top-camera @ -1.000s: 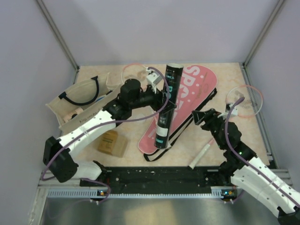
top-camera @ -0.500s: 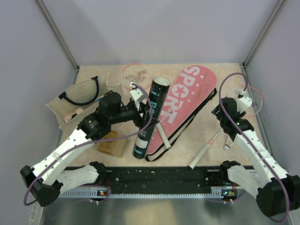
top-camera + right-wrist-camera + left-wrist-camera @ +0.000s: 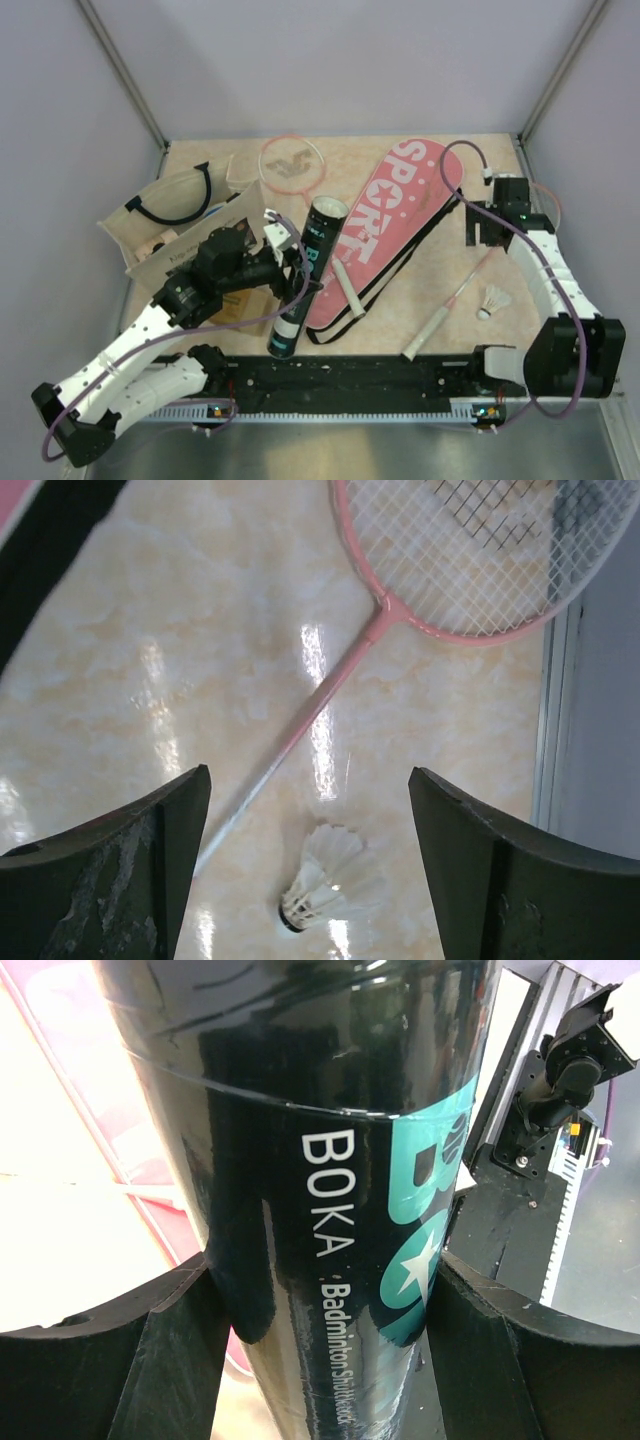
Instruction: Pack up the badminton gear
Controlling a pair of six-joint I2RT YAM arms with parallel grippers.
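From overhead I am counting two rackets, one shuttlecock, one tube, one cover and one tote bag on the bench. The left gripper is clamping the black tube at mid-length and holding it tilted, top toward the far edge, just beside the pink cover that is lying mid-bench. One racket is lying by the far edge. The other racket is lying near the right edge, with the shuttlecock beside its shaft. The tote bag is sitting at the left edge.

Through the left wrist I am seeing both fingers pressing the tube's sides.

Through the right wrist, the right gripper is hanging wide apart and gripping nothing, above the shuttlecock and the racket.
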